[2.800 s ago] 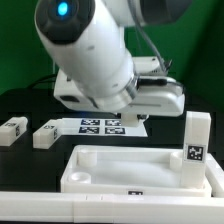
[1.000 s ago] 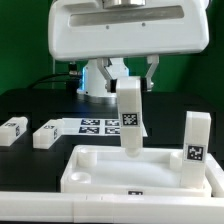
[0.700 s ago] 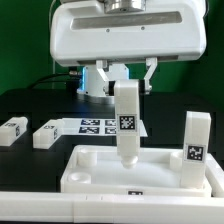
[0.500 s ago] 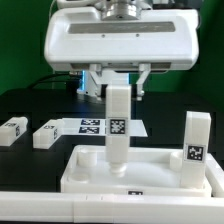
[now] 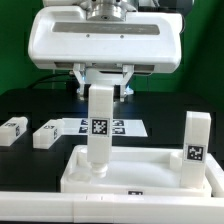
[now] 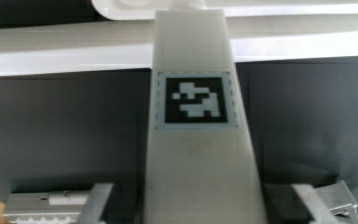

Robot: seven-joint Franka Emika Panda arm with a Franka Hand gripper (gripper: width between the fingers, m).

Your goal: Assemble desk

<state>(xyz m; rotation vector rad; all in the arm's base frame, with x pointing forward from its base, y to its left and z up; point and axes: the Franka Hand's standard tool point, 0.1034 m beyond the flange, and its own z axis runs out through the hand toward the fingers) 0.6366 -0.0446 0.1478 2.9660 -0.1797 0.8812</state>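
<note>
We see the end effector clamped on an upright leg, its foot low over the tabletop near the bench's camera-side edge. If it meets the corner socket tilted or off-centre, we judge it may jam or shove the tabletop.

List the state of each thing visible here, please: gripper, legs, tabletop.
gripper: shut on held leg
held leg: upright, lower end down at the tabletop, near the exterior view's left
standing leg: upright at tabletop corner, exterior view's right
outer loose leg: lying on the table
inner loose leg: lying on the table
tabletop: flat, rim up
marker board: lying flat
</note>
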